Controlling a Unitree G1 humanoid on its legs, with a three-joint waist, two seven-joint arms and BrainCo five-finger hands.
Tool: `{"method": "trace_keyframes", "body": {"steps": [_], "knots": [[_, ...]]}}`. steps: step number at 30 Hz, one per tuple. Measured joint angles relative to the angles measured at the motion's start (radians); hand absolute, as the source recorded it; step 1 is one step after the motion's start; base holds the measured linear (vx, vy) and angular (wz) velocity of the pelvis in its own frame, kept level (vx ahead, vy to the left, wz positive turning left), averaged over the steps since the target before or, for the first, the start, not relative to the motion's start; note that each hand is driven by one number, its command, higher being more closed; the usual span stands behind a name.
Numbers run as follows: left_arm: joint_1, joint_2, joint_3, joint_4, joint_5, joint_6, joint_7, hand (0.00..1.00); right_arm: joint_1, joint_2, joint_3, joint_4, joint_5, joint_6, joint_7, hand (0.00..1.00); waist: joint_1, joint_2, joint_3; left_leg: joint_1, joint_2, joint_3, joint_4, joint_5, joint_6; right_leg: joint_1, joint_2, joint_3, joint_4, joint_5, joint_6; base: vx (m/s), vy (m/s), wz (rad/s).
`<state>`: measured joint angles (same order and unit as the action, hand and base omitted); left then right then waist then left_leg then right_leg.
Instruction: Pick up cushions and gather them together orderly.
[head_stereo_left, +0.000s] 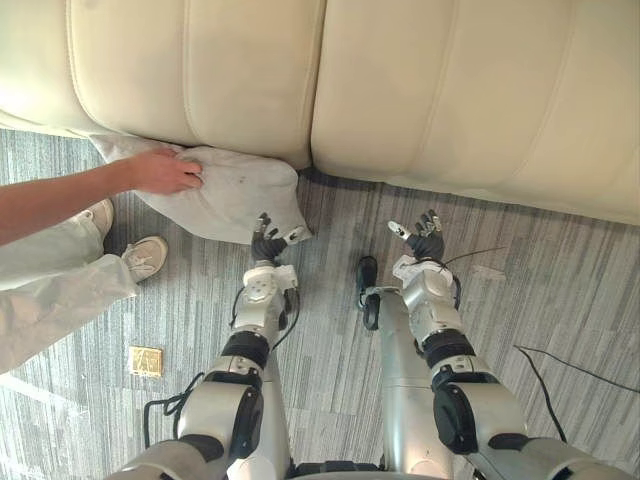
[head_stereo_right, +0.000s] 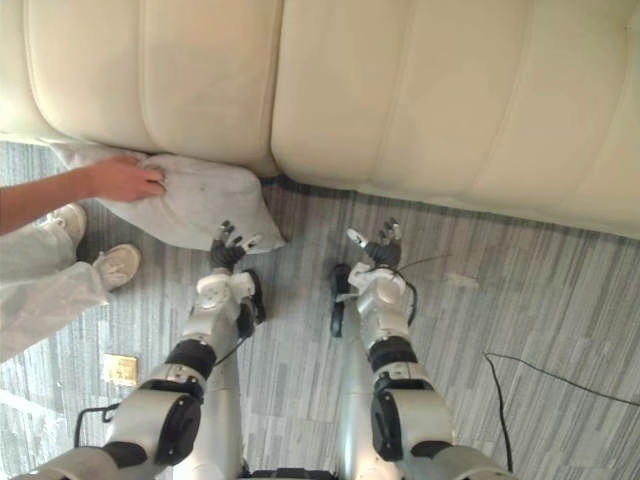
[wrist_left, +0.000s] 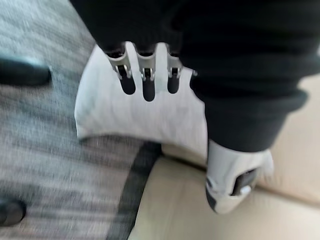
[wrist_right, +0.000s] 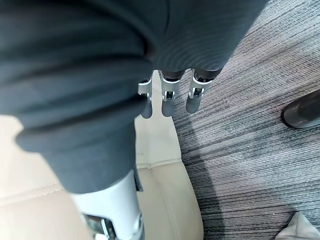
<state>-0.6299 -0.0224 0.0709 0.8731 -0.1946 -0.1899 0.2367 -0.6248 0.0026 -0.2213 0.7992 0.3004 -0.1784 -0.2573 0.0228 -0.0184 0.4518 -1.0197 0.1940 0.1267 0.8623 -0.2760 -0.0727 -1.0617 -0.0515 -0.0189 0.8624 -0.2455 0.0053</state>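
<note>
silver fingers of the left hand (head_stereo_left: 268, 244) are loosely spread and hold nothing, tips at the near corner of the pale grey fabric cushion (head_stereo_left: 230, 195); i cannot tell if they touch. the cushion lies on the floor just ahead, long axis slanting along the foot of the cream leather sofa (head_stereo_left: 450, 90). the right hand (head_stereo_left: 424, 240), also slack and empty, hangs well apart, so the left is nearer. a person's hand (head_stereo_left: 165, 170) rests on the cushion's far end. grey striped carpet (head_stereo_left: 560, 290) lies all around.

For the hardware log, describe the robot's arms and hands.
The left arm and right arm are silver-grey shells with black joint sections. The left robot hand and right robot hand have silver fingers with dark tips, under dark ribbed wrist covers.
</note>
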Motion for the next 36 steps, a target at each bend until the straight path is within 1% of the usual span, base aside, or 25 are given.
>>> {"method": "trace_keyframes", "body": {"steps": [1, 4, 9, 10, 11, 13, 17, 19, 23, 25, 28, 31, 32, 36], "knots": [[0.014, -0.001, -0.02, 0.0, 0.007, 0.0, -0.001, 0.0, 0.023, 0.002, 0.001, 0.0, -0.009, 0.0, 0.001, 0.0, -0.003, 0.0, 0.0, 0.03, -0.002, 0.002, -0.015, 0.002, -0.001, 0.028, -0.001, 0.0, -0.014, 0.002, 0.0, 0.0, 0.0, 0.0], [0.054, -0.007, -0.03, 0.0, 0.019, 0.0, -0.003, 0.0, 0.091, 0.014, 0.01, 0.001, -0.019, -0.002, 0.002, 0.0, -0.012, -0.002, -0.002, 0.13, -0.006, 0.007, -0.075, 0.011, -0.003, 0.129, -0.001, -0.003, -0.072, 0.009, 0.004, 0.04, -0.005, 0.0], [0.123, 0.0, -0.048, 0.001, 0.021, 0.001, -0.007, 0.0, 0.188, 0.028, 0.023, 0.001, -0.024, -0.003, 0.013, 0.0, -0.015, -0.005, -0.006, 0.277, -0.016, 0.03, -0.167, 0.034, -0.005, 0.264, -0.003, -0.001, -0.157, 0.031, 0.003, 0.04, -0.005, -0.05], [0.143, 0.0, -0.055, 0.001, 0.025, 0.001, -0.009, 0.0, 0.211, 0.027, 0.03, 0.0, -0.024, -0.003, 0.016, 0.0, -0.016, -0.005, -0.006, 0.311, -0.018, 0.031, -0.181, 0.034, -0.005, 0.297, -0.005, -0.002, -0.167, 0.032, 0.004, 0.08, 0.003, -0.01], [0.177, 0.0, -0.061, 0.002, 0.035, 0.001, -0.025, 0.0, 0.25, 0.028, 0.035, 0.0, -0.024, -0.003, 0.022, 0.0, -0.017, -0.007, -0.007, 0.372, -0.023, 0.034, -0.205, 0.035, -0.007, 0.354, -0.009, -0.006, -0.184, 0.032, 0.004, 0.1, 0.002, 0.02], [0.234, 0.0, -0.061, 0.003, 0.046, 0.001, -0.04, 0.0, 0.314, 0.036, 0.041, 0.0, -0.026, -0.003, 0.03, 0.0, -0.017, -0.014, -0.036, 0.45, -0.033, 0.041, -0.255, 0.043, -0.008, 0.423, -0.016, -0.008, -0.216, 0.032, 0.004, 0.08, -0.001, 0.03], [0.354, 0.004, -0.058, 0.036, 0.061, 0.002, -0.069, 0.0, 0.453, 0.035, 0.049, 0.0, -0.028, -0.002, 0.058, 0.0, -0.016, -0.019, -0.121, 0.596, -0.048, 0.055, -0.369, 0.068, -0.005, 0.567, -0.021, -0.018, -0.321, 0.043, 0.015, 0.09, 0.013, 0.01], [0.4, 0.007, -0.05, 0.055, 0.076, 0.007, -0.083, 0.0, 0.509, 0.035, 0.047, 0.002, -0.049, 0.003, 0.069, 0.0, -0.016, -0.019, -0.161, 0.646, -0.051, 0.056, -0.41, 0.078, -0.009, 0.62, -0.022, -0.027, -0.365, 0.053, 0.016, 0.09, 0.025, 0.02], [0.497, 0.008, -0.033, 0.1, 0.098, 0.013, -0.108, 0.0, 0.62, 0.037, 0.038, 0.02, -0.104, 0.013, 0.093, 0.0, -0.015, -0.021, -0.266, 0.763, -0.071, 0.068, -0.528, 0.11, -0.01, 0.724, -0.031, -0.034, -0.45, 0.066, 0.023, 0.11, 0.03, 0.03], [0.521, 0.009, -0.018, 0.118, 0.113, 0.023, -0.116, 0.0, 0.634, 0.036, 0.032, 0.053, -0.129, 0.025, 0.101, 0.0, -0.015, -0.02, -0.295, 0.814, -0.078, 0.074, -0.582, 0.127, -0.012, 0.766, -0.033, -0.034, -0.485, 0.071, 0.025, 0.08, 0.019, -0.02], [0.553, 0.009, -0.009, 0.143, 0.139, 0.032, -0.129, 0.0, 0.659, 0.036, 0.026, 0.094, -0.178, 0.037, 0.108, 0.0, -0.015, -0.016, -0.334, 0.884, -0.086, 0.079, -0.663, 0.158, -0.017, 0.817, -0.035, -0.04, -0.529, 0.08, 0.027, 0.09, 0.003, 0.01], [0.568, 0.008, 0.019, 0.158, 0.165, 0.037, -0.134, 0.0, 0.666, 0.033, 0.018, 0.13, -0.218, 0.048, 0.114, 0.0, -0.015, -0.01, -0.345, 0.932, -0.09, 0.076, -0.715, 0.177, -0.021, 0.861, -0.033, -0.053, -0.559, 0.086, 0.028, 0.06, -0.008, 0.08], [0.577, 0.006, 0.026, 0.162, 0.175, 0.044, -0.136, 0.0, 0.666, 0.03, 0.014, 0.151, -0.224, 0.052, 0.118, 0.0, -0.015, -0.006, -0.35, 0.955, -0.092, 0.069, -0.742, 0.187, -0.022, 0.881, -0.031, -0.058, -0.577, 0.091, 0.027, 0.05, -0.005, 0.06], [0.595, 0.009, 0.035, 0.182, 0.175, 0.048, -0.143, 0.0, 0.667, 0.013, -0.012, 0.184, -0.232, 0.056, 0.127, 0.0, -0.015, 0.003, -0.365, 0.995, -0.098, 0.054, -0.79, 0.208, -0.02, 0.932, -0.027, -0.066, -0.627, 0.11, 0.032, 0.04, 0.008, 0.08]]}}
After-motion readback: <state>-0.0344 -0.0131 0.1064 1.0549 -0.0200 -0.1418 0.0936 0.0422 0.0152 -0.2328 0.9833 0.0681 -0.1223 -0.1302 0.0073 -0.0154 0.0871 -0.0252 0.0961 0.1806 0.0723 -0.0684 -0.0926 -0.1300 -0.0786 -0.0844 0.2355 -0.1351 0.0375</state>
